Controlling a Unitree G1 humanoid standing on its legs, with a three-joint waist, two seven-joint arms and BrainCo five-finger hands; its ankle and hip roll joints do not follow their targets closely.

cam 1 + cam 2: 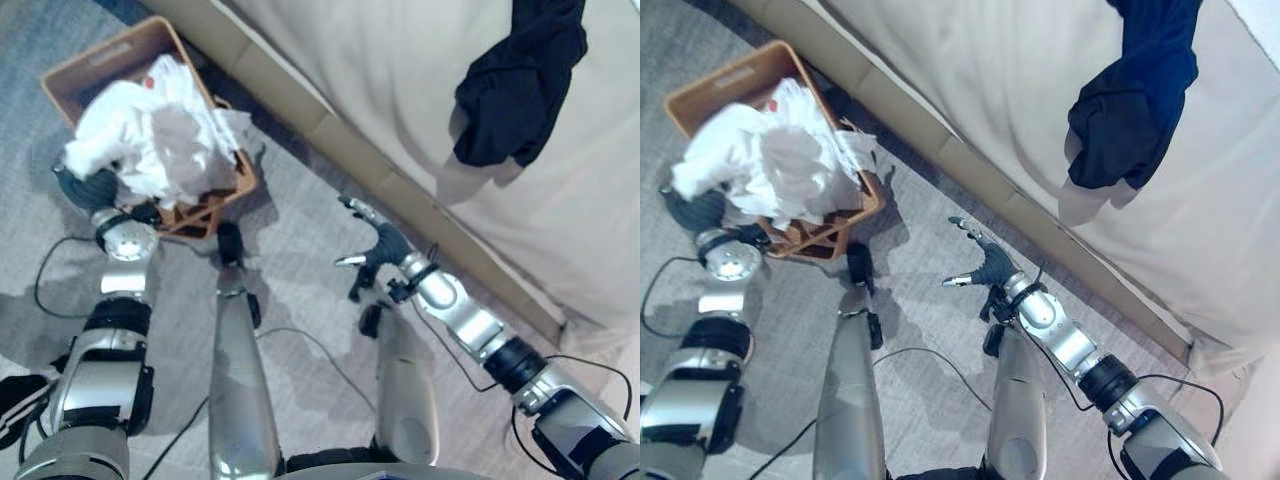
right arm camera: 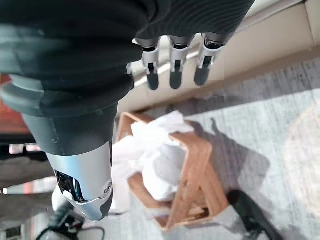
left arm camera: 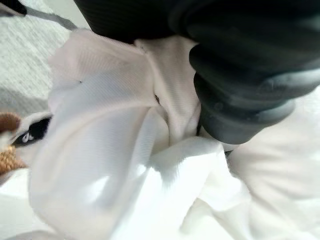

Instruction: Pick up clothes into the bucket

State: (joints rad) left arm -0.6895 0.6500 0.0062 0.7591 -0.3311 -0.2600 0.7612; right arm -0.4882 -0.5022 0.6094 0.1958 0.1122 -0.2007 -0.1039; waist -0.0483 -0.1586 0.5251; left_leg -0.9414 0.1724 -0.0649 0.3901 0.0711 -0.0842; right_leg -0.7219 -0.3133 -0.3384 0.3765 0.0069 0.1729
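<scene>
We saw a brown woven basket [image 1: 70, 75] standing on the grey carpet floor [image 1: 300, 240], close to the long tan edge of the bed [image 1: 330, 130]. A big heap of white clothes [image 1: 160, 135] filled the basket and puffed up over its rim. Our left hand [image 1: 88, 186] was at the side of the basket away from the bed, pushed into the white cloth. In the left wrist view the white cloth [image 3: 125, 150] was bunched up right against the dark cover of that hand, and its fingers were hidden in the folds, so we could not tell if they were curled or straight.

Our right hand [image 1: 372, 243] hung over the carpet between the basket and the bed, well apart from the basket. Its fingers [image 2: 173, 65] were spread and loose, and it held nothing.

A dark navy piece of clothing [image 1: 520, 85] lay crumpled on the cream bed sheet [image 1: 400, 70], far from the basket.
</scene>
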